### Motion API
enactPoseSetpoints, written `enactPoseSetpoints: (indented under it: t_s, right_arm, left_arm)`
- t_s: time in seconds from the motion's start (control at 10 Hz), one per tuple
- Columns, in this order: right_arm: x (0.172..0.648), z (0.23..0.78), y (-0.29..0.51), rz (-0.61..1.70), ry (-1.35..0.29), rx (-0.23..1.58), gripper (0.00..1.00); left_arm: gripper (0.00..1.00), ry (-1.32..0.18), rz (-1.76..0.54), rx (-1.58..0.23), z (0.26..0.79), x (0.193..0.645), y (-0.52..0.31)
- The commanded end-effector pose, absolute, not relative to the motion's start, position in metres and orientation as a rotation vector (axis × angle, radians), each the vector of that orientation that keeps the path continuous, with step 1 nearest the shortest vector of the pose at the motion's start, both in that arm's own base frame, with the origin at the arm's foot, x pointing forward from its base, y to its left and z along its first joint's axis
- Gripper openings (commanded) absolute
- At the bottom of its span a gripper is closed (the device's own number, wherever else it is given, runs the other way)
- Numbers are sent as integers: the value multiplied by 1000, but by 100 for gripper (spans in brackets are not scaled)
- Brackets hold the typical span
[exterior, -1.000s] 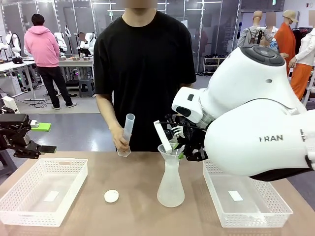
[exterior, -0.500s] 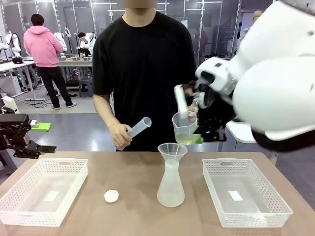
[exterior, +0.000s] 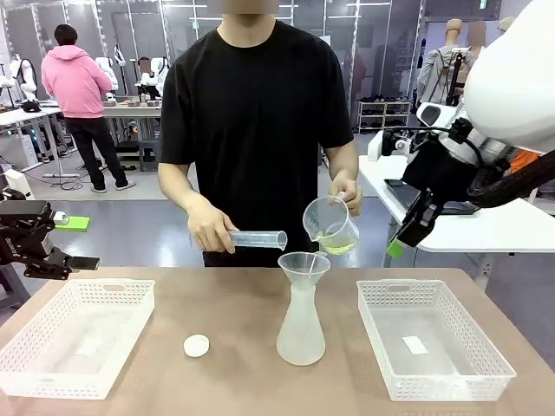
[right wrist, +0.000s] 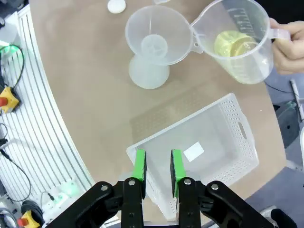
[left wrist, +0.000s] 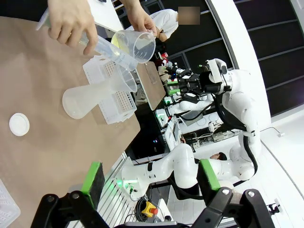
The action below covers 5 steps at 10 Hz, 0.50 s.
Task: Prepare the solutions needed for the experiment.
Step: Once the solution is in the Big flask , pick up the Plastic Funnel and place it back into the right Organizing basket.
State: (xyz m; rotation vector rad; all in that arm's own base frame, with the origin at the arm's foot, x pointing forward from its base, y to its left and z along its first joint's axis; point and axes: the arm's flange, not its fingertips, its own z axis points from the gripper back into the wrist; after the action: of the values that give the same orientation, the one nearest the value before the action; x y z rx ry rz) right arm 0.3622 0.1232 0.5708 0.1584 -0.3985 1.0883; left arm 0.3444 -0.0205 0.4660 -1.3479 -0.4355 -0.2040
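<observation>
Front view across a brown table [exterior: 234, 303] toward a person in a black shirt standing at its far edge. One of the person's hands [exterior: 349, 191] holds a clear measuring jug [exterior: 326, 224] by its handle, tipped so that the spout points down at a white funnel [exterior: 303, 264]. The solutions [exterior: 336, 247] lie as a shallow yellow-green pool in the lowest part of the jug, above the middle of the table. Whether any liquid is leaving the spout cannot be told. The person's other hand [exterior: 208, 227] holds a clear measuring cylinder [exterior: 258, 238] level, with its open end just above the funnel's rim. The funnel sits in the neck of a frosted flask [exterior: 301, 334] standing upright at the middle of the table. A small white cap [exterior: 196, 346] lies beside the flask, nearer the table's near edge. One white mesh basket [exterior: 52, 342] sits at the table's left end and another [exterior: 451, 381] at its right end. Left wrist view shows the left gripper [left wrist: 151, 176] with its green pads spread wide and nothing between them. Right wrist view shows the right gripper [right wrist: 157, 154] above the right-end basket, its pads a narrow gap apart and holding nothing, well clear of the jug
</observation>
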Motion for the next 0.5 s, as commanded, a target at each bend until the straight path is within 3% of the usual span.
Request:
enactPoseSetpoints:
  t_s: [0.0,0.3,0.4]
  right_arm:
    - [361,576,131,1202,-442,99,29]
    - [360,574,131,1157,-417,129,29]
    - [366,566,130,999,-369,403,29]
  left_arm:
    - [100,-443,-212,-1365,469,346,-21]
    - [100,-443,-212,-1365,469,346,-21]
    - [100,-443,-212,-1365,469,346,-21]
